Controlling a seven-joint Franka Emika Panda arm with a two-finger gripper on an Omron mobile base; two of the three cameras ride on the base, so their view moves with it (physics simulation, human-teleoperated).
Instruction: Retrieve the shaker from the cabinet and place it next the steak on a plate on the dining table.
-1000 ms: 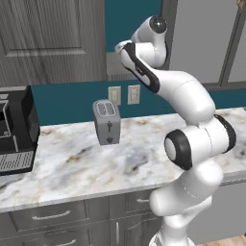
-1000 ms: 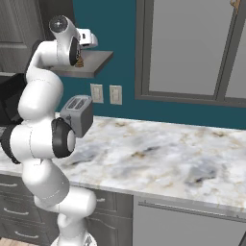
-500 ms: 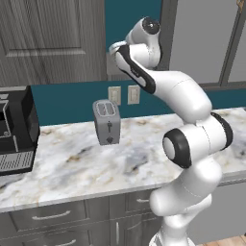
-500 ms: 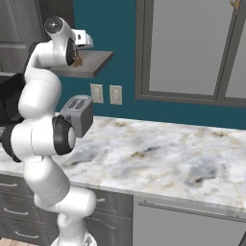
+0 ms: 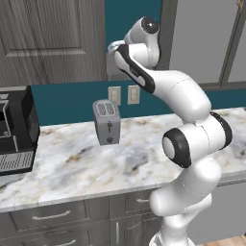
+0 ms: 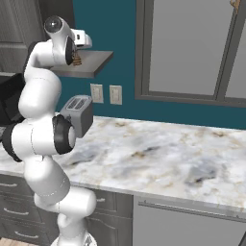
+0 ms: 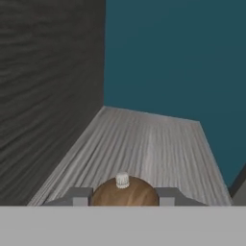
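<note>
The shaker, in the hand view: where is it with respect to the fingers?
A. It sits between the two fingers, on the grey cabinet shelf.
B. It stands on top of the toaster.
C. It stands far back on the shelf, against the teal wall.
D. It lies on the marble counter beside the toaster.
A: the brown knob of the shaker shows between the two fingers, which stand against its sides, with the grey shelf stretching beyond it.

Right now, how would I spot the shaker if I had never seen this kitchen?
Find the grey shelf of the wall cabinet above the toaster. At its front sits the shaker, clamped by the gripper. It is the one small brown wooden thing there, rounded, with a pale knob on top.
</note>
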